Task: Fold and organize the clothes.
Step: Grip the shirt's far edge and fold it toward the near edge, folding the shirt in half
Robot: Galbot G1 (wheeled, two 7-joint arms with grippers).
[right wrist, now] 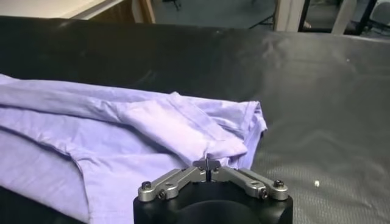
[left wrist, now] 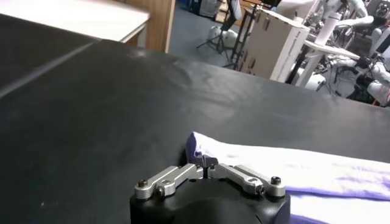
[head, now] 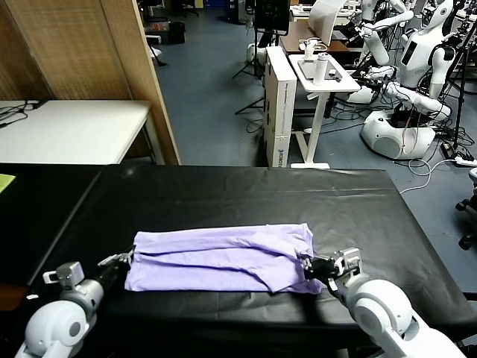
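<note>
Both jaws are squeezed tight on the purple shirt [head: 223, 259], the left gripper [head: 119, 259] at its 9 o'clock edge and the right gripper [head: 307, 262] at 3 o'clock on the black table [head: 223, 194].

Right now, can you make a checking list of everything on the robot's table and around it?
Surface: black table, covered in dark sheeting, mostly bare apart from the shirt.
Job's things: lavender T-shirt lying folded into a long band across the near part of the table.
Clutter: a yellow-green item and a brown one at the table's left edge.
Grippers: left gripper shut on the shirt's left end; right gripper shut on a fold at the shirt's right end.
Cables: loose cables on the floor to the far right.
Surroundings: white table far left, wooden panel, white stand, other white robots behind.
</note>
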